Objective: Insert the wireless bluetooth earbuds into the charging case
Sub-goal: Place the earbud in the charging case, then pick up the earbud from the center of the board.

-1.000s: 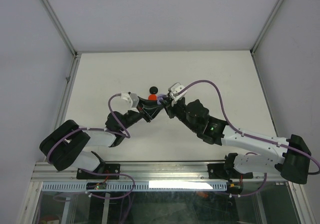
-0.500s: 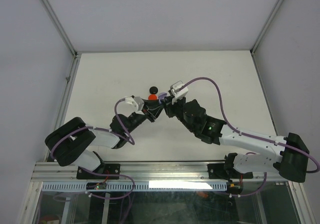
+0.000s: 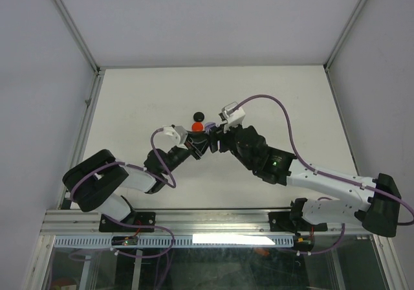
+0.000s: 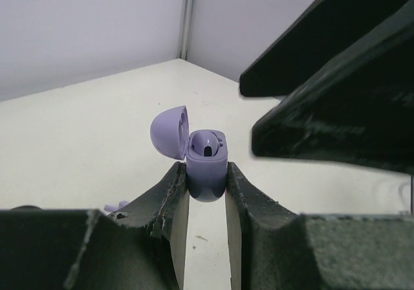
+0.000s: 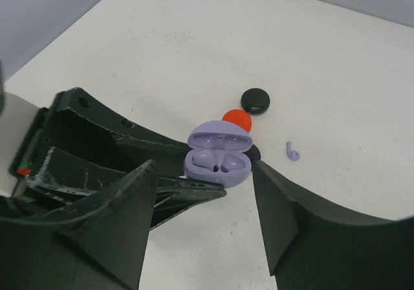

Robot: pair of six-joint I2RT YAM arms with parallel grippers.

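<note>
Left wrist, left claw (image 4: pixel 206 170) clamping open lilac case (image 4: pixel 206 185), one earbud (image 4: pixel 207 142) seated, right claw (image 5: pixel 204 167) parted, empty.

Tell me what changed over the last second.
The right tool opened its jaws near the lilac charging case, and both tools shifted slightly. The left tool stays shut on the open case; the red round case and black round case lie unmoved.

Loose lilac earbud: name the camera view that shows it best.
Right wrist view: the loose lilac earbud lies in plain sight beside the open lilac case. Left wrist shows at most a lilac sliver; top view, nothing discernible.
</note>
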